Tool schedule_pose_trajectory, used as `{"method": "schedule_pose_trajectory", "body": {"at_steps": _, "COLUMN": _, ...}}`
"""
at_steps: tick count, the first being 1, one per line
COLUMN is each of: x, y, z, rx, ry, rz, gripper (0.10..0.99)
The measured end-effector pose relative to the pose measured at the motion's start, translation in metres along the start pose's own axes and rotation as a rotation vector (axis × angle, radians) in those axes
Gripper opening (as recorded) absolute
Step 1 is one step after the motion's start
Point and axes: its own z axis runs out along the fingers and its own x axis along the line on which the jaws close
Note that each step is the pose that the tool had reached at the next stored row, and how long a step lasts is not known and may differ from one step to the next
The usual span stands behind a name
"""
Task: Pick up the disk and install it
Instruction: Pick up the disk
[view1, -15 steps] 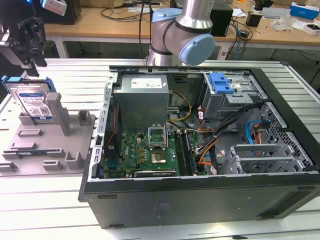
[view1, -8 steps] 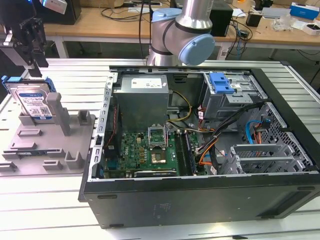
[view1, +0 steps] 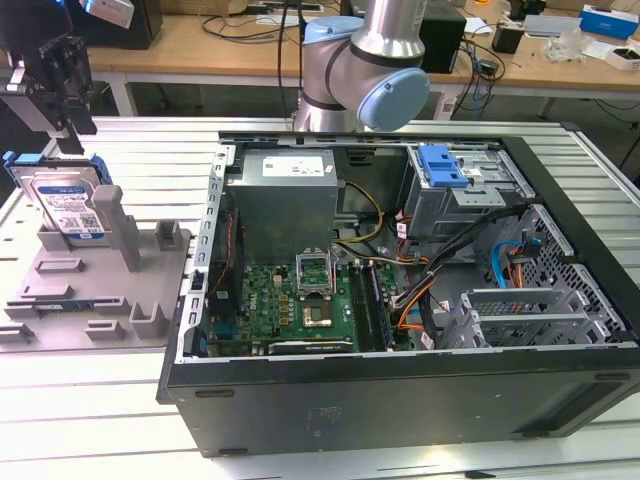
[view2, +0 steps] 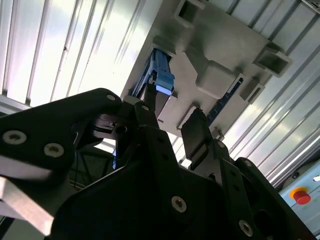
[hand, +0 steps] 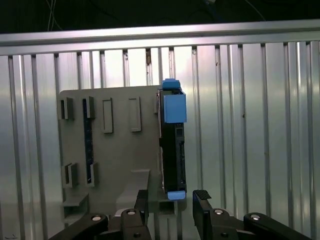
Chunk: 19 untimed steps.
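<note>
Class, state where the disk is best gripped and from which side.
Likely best: grip the disk by its upper edge, across the flat faces, coming from above; it stands on edge in the grey holder, top free, lower part seated.

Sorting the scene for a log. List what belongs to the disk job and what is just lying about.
Job: disk, upright in grey holder; open gripper above it; computer case, probably its drive cage.
Lying about: cables and boxes on the back benches; red button.
</note>
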Motion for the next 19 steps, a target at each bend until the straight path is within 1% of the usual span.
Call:
{"method": "schedule_pose_trajectory", "body": {"at_steps": 5, "x": 0.0, "y": 0.0, "z": 0.0, "rx": 0.0, "ry": 0.0, "rz": 0.0, "gripper": 0.482}}
{"method": "schedule_pose_trajectory", "body": {"at_steps": 8, "x": -0.0014, "y": 0.0001, "z": 0.0, "rx": 0.0, "ry": 0.0017, "rz": 0.0, "gripper": 0.482}}
{"method": "schedule_pose_trajectory", "body": {"at_steps": 9, "x": -0.0048, "y": 0.0017, "z": 0.0, "rx": 0.0, "ry": 0.0031, "rz": -0.001, "gripper": 0.482}}
{"method": "schedule_pose_trajectory", "body": {"at_steps": 10, "x": -0.0103, "y": 0.0047, "z": 0.0, "rx": 0.0, "ry": 0.0043, "rz": -0.001, "gripper": 0.482}}
{"method": "schedule_pose_trajectory", "body": {"at_steps": 11, "x": -0.013, "y": 0.0065, "z": 0.0001, "rx": 0.0, "ry": 0.0051, "rz": -0.002, "gripper": 0.482}}
{"method": "schedule_pose_trajectory", "body": {"at_steps": 12, "x": -0.0165, "y": 0.0099, "z": 0.0003, "rx": 0.0, "ry": 0.0067, "rz": -0.002, "gripper": 0.482}}
{"method": "schedule_pose_trajectory", "body": {"at_steps": 13, "x": -0.0188, "y": 0.0152, "z": 0.0006, "rx": 0.0, "ry": 0.0111, "rz": -0.003, "gripper": 0.482}}
{"method": "schedule_pose_trajectory", "body": {"at_steps": 14, "x": -0.0188, "y": 0.0184, "z": 0.001, "rx": 0.0, "ry": 0.0143, "rz": -0.005, "gripper": 0.482}}
{"method": "schedule_pose_trajectory", "body": {"at_steps": 17, "x": -0.0185, "y": 0.0245, "z": 0.0021, "rx": 0.001, "ry": 0.0235, "rz": -0.019, "gripper": 0.482}}
{"method": "schedule_pose_trajectory", "body": {"at_steps": 19, "x": -0.0184, "y": 0.0281, "z": 0.0031, "rx": 0.001, "ry": 0.025, "rz": -0.027, "gripper": 0.482}}
